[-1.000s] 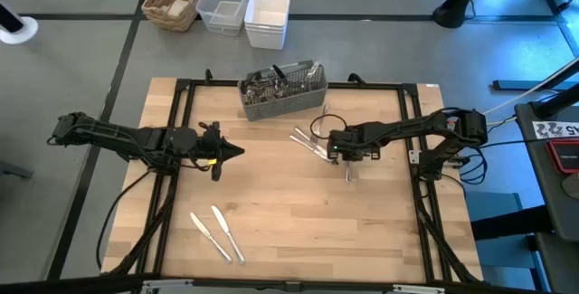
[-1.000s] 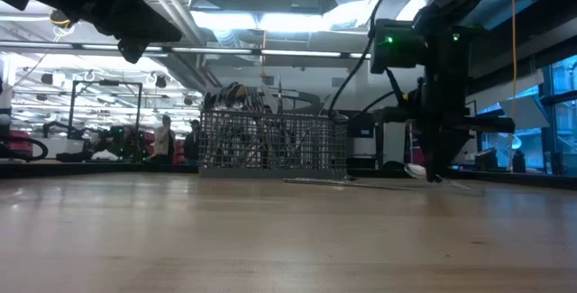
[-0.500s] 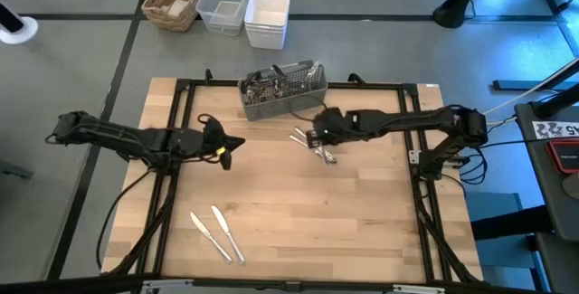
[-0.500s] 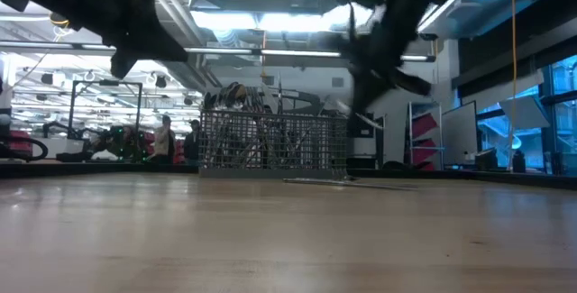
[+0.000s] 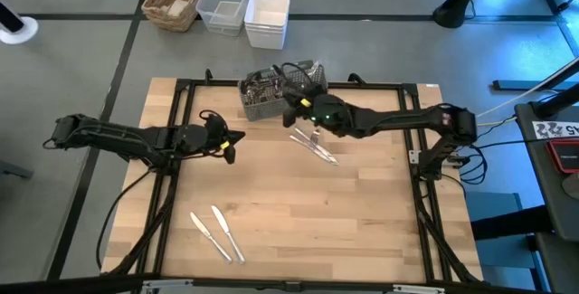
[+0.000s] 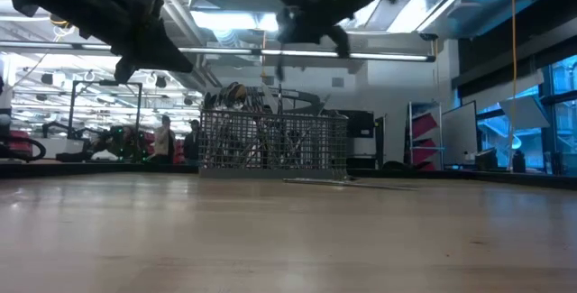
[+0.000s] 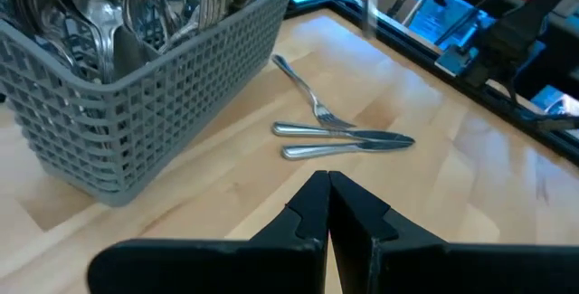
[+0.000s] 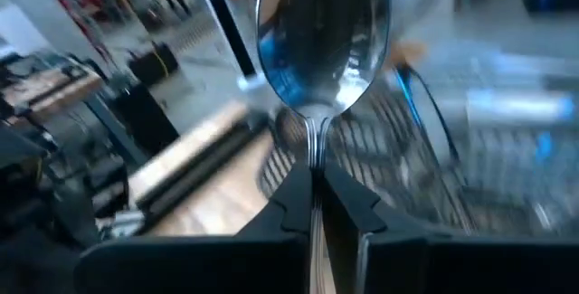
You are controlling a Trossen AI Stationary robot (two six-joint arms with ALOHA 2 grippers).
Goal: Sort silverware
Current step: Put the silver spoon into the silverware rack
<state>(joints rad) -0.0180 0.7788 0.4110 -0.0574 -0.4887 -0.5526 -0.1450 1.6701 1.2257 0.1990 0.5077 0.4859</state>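
Observation:
My right gripper (image 5: 291, 97) hovers high beside the grey mesh caddy (image 5: 280, 90), shut on a shiny spoon (image 8: 324, 36) that sticks out past its fingertips. The caddy stands on the table's far side, filled with upright silverware (image 7: 136, 14). A fork (image 7: 308, 95) and two more pieces (image 7: 348, 138) lie flat on the wood just right of the caddy. Two knives (image 5: 217, 232) lie near the front left. My left gripper (image 5: 233, 143) is shut and empty, raised over the table's left middle, pointing toward the caddy. My right gripper pinches the spoon's handle (image 8: 314, 163) between its two fingers, just behind the bowl. The spoon lies along the fingers, and its bowl (image 8: 324, 36) reaches out beyond the tips. It is lifted clear of the table.
Black frame rails (image 5: 181, 113) run along the table's edges. Beyond the far edge stand a wicker basket (image 5: 174, 0) and two plastic bins (image 5: 246, 9). Bare wood (image 5: 308, 213) fills the table's middle and near right. People stand far off in the room (image 6: 164, 138).
My right gripper has risen from the table beside the loose silverware and gone toward the far left, up to the caddy, tipping from pointing down to nearly level, with the spoon in it. My left gripper has rolled about its own line, staying nearly in place.

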